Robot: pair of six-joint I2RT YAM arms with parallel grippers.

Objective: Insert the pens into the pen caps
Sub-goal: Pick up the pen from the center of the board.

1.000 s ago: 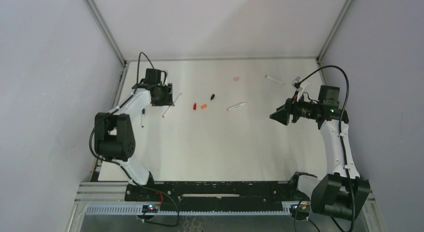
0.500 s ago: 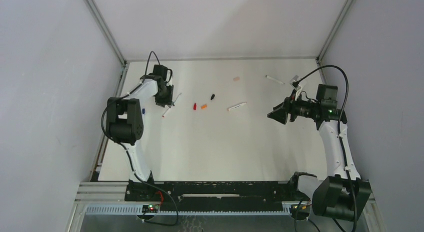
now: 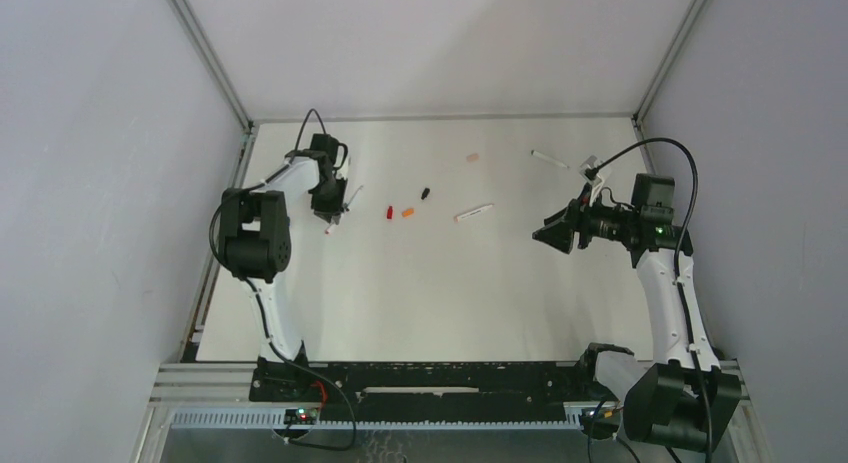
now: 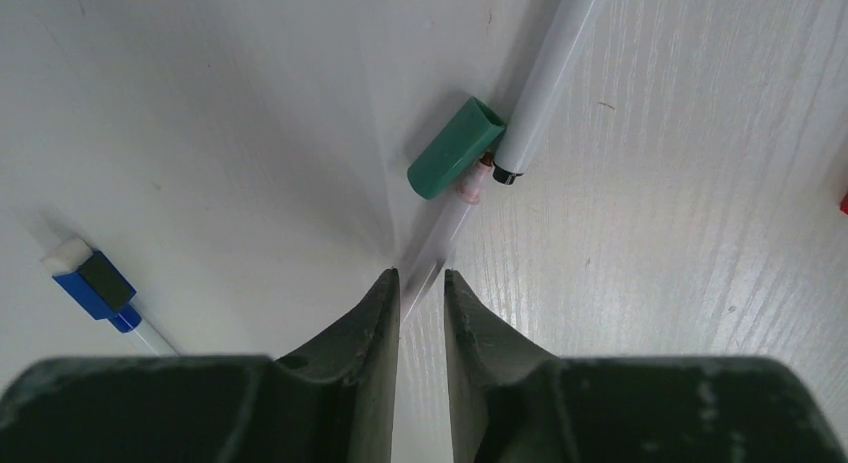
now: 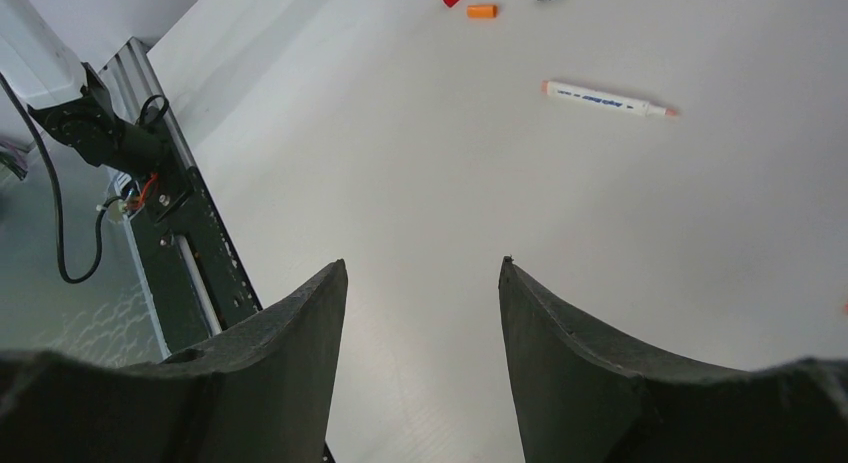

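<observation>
In the left wrist view my left gripper [image 4: 421, 273] is down at the table, jaws drawn close, with the blurred barrel of a thin white pen [image 4: 440, 245] between the fingertips. That pen's pinkish tip touches a green cap [image 4: 455, 148]. A second pen [image 4: 548, 78] lies just right of the cap. From above, the left gripper [image 3: 334, 205] stands over this cluster. My right gripper [image 5: 422, 263] is open and empty, hovering at the table's right side [image 3: 553, 235]. Red [image 3: 388, 212], orange [image 3: 408, 212], black [image 3: 425, 194] and pinkish [image 3: 473, 157] caps lie mid-table.
Another pen [image 3: 473, 213] lies right of the caps, and one more [image 3: 548, 160] at the far right. A blue-ended pen [image 4: 100, 283] lies left of my left fingers. The black base rail [image 3: 430, 378] runs along the near edge, and grey walls enclose the table.
The left arm folded inward while its gripper came down over the pen and its jaws closed in. The right gripper drifted slightly left and nearer, still open.
</observation>
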